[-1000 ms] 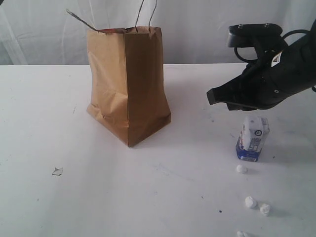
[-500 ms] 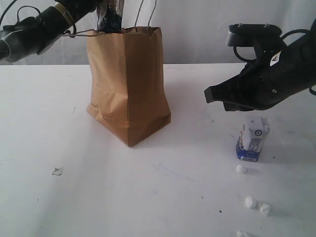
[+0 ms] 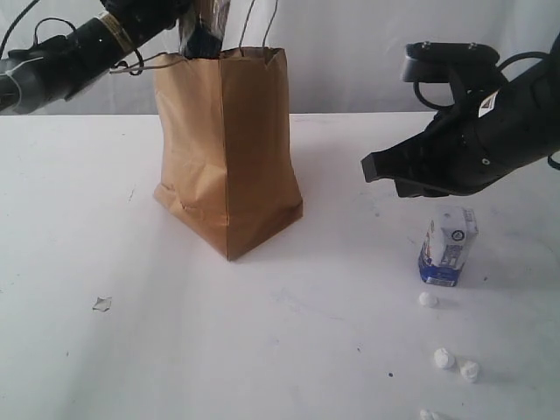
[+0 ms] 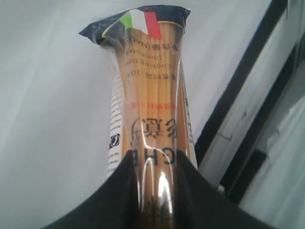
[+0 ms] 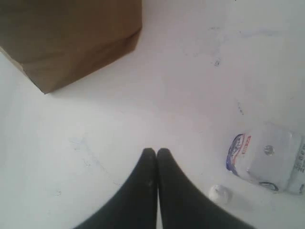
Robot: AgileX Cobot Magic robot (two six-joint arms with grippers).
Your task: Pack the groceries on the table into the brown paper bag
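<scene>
One bag (image 3: 227,149), one carton (image 3: 448,248), one spaghetti pack (image 4: 152,95) — four lumps (image 3: 444,358).

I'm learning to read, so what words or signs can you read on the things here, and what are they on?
"CH": big dark letters on the spaghetti pack, rest cut off.
"10": small print on that pack; other lines, some Chinese, too blurred.
Green, white and red flag: at the pack's end.
Carton: blue label too blurred to read.
Paper bag: no writing seen.

White table (image 3: 87,262) bears paper bag (image 3: 227,149), carton (image 3: 448,248), lumps (image 3: 444,357) (small, white).
</scene>
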